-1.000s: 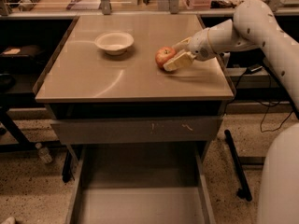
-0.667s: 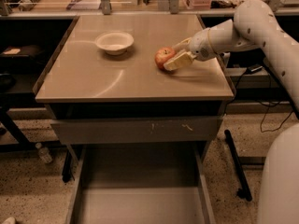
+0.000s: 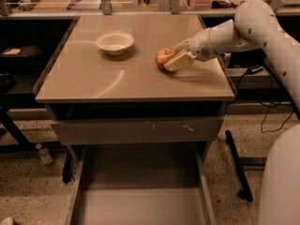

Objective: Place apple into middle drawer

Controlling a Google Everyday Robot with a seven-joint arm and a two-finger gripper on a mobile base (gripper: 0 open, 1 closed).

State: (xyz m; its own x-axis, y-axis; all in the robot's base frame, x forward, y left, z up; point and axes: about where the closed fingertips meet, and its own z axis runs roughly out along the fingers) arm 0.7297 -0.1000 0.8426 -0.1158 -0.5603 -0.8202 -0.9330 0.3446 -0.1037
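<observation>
The red apple (image 3: pixel 162 57) with yellowish patches rests on the tan table top (image 3: pixel 122 78), right of centre. My gripper (image 3: pixel 170 58) reaches in from the right, its two pale fingers (image 3: pixel 179 61) closed against the apple's right side, one behind it and one in front. The white arm (image 3: pixel 243 27) runs back to the upper right. The middle drawer (image 3: pixel 140 205) is pulled out below the table, a wide shallow grey tray with a bare floor, well below and in front of the apple.
A white bowl (image 3: pixel 115 42) stands on the table's back left. A shut grey drawer front with pale scratches (image 3: pixel 136 130) sits under the table top. Dark benches flank the table; my white base (image 3: pixel 281 182) is at the lower right.
</observation>
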